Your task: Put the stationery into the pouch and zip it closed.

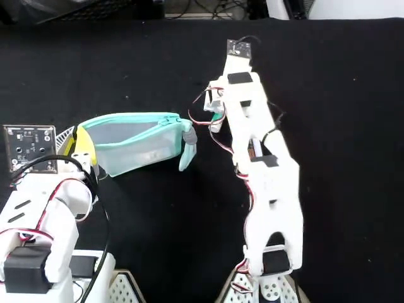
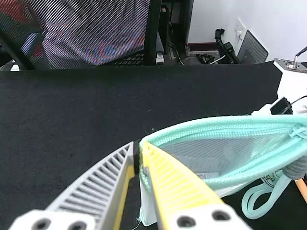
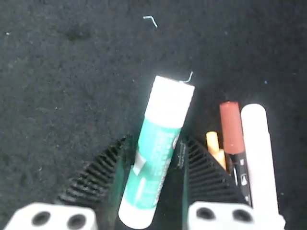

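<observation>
The teal mesh pouch (image 1: 136,148) lies on the black table with its mouth gaping open (image 2: 230,148). My left gripper (image 1: 81,146) is shut on the pouch's left end, pinching its corner (image 2: 140,153). My right gripper (image 1: 214,120) is just right of the pouch's strap end. It is open around a green and white glue stick (image 3: 165,120), which lies lengthwise between the fingers (image 3: 108,167). An orange pen (image 3: 213,146), a brown-capped pen (image 3: 232,127) and a white marker (image 3: 256,143) lie on the table beside that gripper.
A teal wrist loop (image 1: 187,148) hangs off the pouch's right end, close to my right arm (image 1: 265,170). Black cloth (image 1: 341,95) covers the whole table. Chairs and cables stand beyond the far edge (image 2: 96,33).
</observation>
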